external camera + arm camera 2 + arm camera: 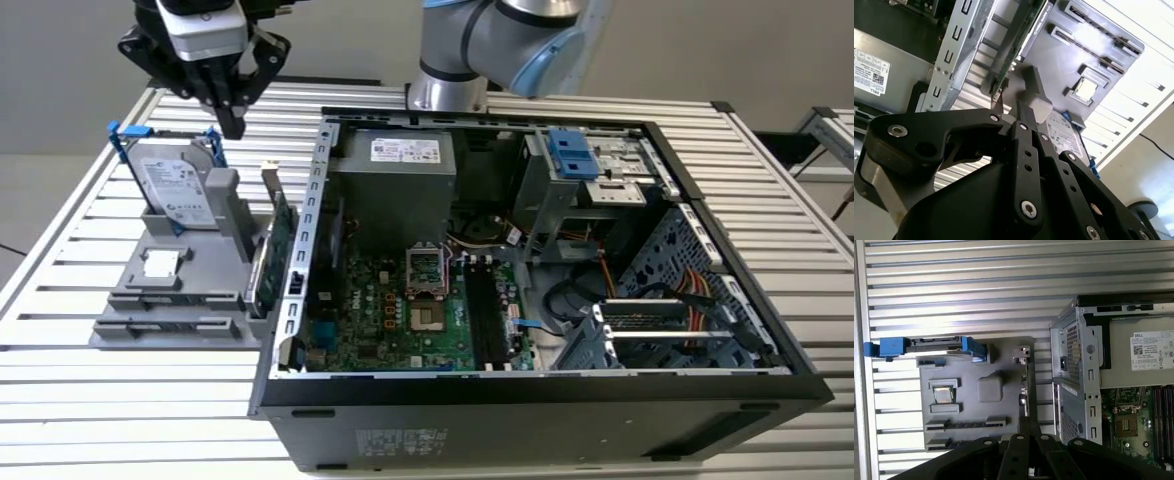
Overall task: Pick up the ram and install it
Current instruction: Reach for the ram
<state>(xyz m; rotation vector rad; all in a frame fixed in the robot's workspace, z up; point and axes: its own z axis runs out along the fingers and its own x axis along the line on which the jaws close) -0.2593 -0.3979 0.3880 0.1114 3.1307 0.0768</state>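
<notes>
My gripper [235,124] hangs above the far end of the grey parts holder [134,300], off to the side of the hard drive in its blue frame [179,186]. Its fingers are shut, tapering to a point with nothing between them; in both wrist views the gripper [1024,114] [1029,428] is high over the holder [1004,360]. Two long narrow slots [965,423] in the holder show dark strips. I cannot tell whether either strip is the ram. The dark memory slots [481,315] lie on the motherboard inside the open computer case [334,180].
A green expansion card [275,255] stands on edge at the holder's side nearest the case wall. A processor chip [160,262] lies in the holder. The arm's base [447,80] stands behind the case. Everything rests on a slatted metal table [80,400].
</notes>
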